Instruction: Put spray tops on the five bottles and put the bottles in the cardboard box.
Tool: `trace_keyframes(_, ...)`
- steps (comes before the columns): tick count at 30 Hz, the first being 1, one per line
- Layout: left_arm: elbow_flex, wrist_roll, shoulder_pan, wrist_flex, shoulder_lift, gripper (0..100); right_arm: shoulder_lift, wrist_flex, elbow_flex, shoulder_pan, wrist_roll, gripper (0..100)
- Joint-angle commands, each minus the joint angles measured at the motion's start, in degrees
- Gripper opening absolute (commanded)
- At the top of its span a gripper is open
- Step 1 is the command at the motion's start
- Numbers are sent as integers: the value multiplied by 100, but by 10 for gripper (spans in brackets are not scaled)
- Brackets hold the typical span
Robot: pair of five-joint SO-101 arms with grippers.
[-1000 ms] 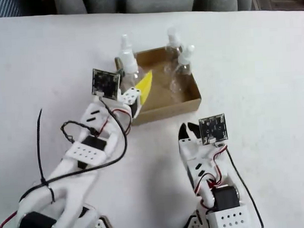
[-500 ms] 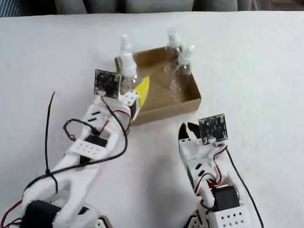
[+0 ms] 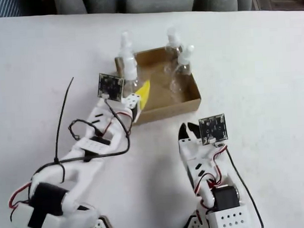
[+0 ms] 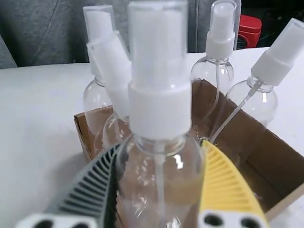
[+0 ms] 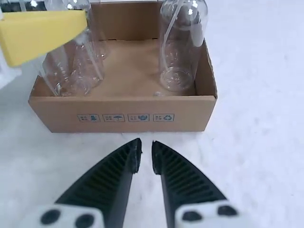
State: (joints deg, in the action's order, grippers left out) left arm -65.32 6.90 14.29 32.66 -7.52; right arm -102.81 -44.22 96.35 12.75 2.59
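Observation:
My left gripper (image 4: 159, 147) is shut on a clear bottle (image 4: 159, 95) with a white spray top, held upright between its grey and yellow fingers. In the high view this bottle (image 3: 129, 69) stands in the left part of the cardboard box (image 3: 164, 111). Two more capped bottles (image 4: 102, 71) stand close behind it at the box's far left corner. Another two capped bottles (image 3: 183, 67) are in the right part of the box. My right gripper (image 5: 142, 154) is slightly open and holds nothing, on the table just in front of the box's near wall (image 5: 123, 114).
White table (image 3: 251, 64) stretches free on both sides of the box. The left arm's loose black cable (image 3: 62, 128) loops over the table at the left. The left gripper's yellow finger (image 5: 42, 33) hangs over the box's left end.
The left gripper has moved only a little right, keeping the bottle at the box's left end. The right arm has not moved.

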Motion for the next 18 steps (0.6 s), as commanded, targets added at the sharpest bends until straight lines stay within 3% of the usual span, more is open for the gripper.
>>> trace_keyframes(1,18,-44,-57,281,75,20,-22,-57,53,-66,70,16)
trace_keyframes(18,-167,-44,-4,765,655,20,-22,-57,53,-66,70,16)
